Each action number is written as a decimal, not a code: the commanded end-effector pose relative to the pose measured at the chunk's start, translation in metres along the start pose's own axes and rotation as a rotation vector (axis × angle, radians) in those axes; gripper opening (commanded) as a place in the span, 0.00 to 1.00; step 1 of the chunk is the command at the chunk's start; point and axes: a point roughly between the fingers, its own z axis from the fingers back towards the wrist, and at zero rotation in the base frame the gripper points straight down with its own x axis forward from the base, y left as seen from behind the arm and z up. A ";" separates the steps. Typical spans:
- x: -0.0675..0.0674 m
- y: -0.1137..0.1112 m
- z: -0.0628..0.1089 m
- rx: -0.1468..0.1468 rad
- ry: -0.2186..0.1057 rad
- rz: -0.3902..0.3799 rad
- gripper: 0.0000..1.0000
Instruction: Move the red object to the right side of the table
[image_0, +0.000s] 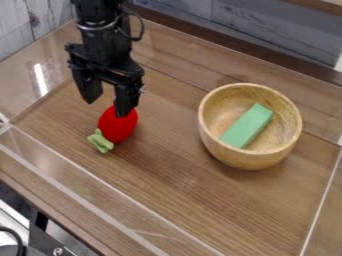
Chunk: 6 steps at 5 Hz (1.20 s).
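Hanging over the left half of the table (201, 215), the black gripper (107, 98) is pointing straight down with its two fingers (88, 88) spread wide apart and nothing caught between them. In this single camera view, looking down at an angle across the tabletop, the fingertips are reaching the top of the red object (118, 124), one finger dropping in front of its upper right part and the other standing just to its upper left; whether either finger is actually touching the fruit cannot be told from here. The red object is lying on the brown wood-grain surface at the left centre, its light green leafy stem (100, 143) pointing toward the lower left, close to the near clear acrylic wall (80, 195). It is resting on the table, not lifted. Well apart from it, on the right side, a wooden bowl (218, 142) is sitting upright, and a green block (247, 126) is lying slanted inside it, leaning against the bowl's inner wall. The black arm above the gripper is rising out of the top edge of the picture.
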 end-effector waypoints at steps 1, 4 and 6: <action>0.003 0.006 -0.006 -0.001 -0.024 0.004 1.00; 0.008 0.011 -0.034 -0.036 -0.058 0.054 1.00; 0.011 0.010 -0.043 -0.057 -0.063 0.091 1.00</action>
